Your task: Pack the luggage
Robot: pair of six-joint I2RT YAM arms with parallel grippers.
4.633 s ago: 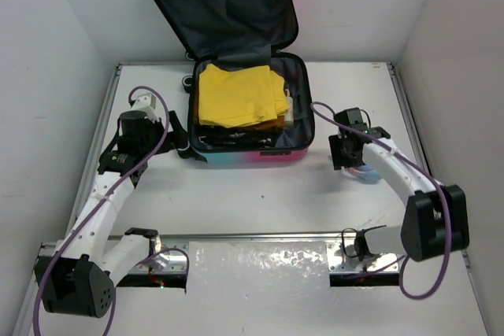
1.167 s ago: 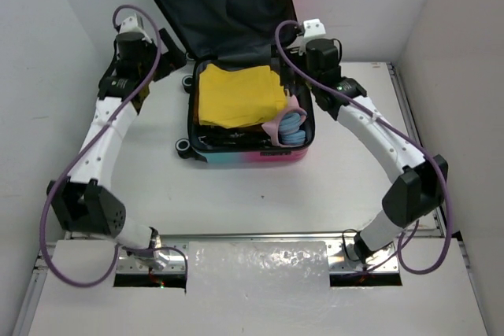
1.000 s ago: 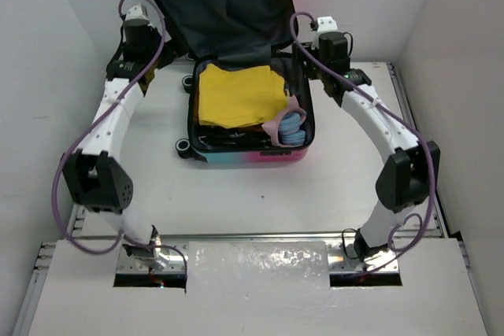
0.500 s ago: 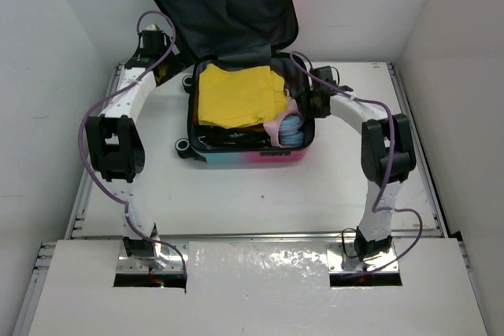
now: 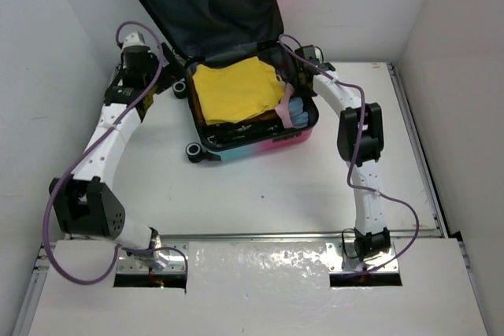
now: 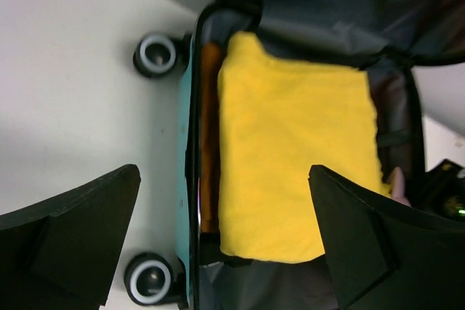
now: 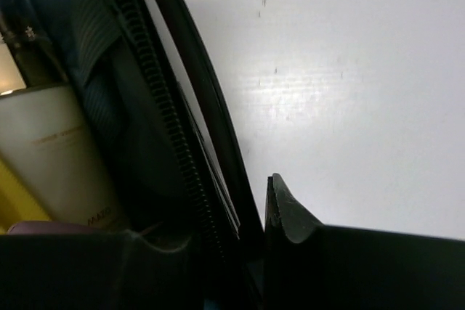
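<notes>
Bearing the luggage [image 5: 205, 5], white table [image 5: 260, 194], white walls [image 5: 354, 5]

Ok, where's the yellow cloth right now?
In the top view, the yellow cloth lies inside the open luggage, filling its left side, beside a blue-and-pink bundle.

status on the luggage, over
Left pincer open, hovering to the left of the pink-to-teal hard-shell suitcase. Right pincer clamped on its right rim. Lid open, yellow folded cloth inside. Pink-and-blue soft bundle by right wall may foul lid.
</notes>
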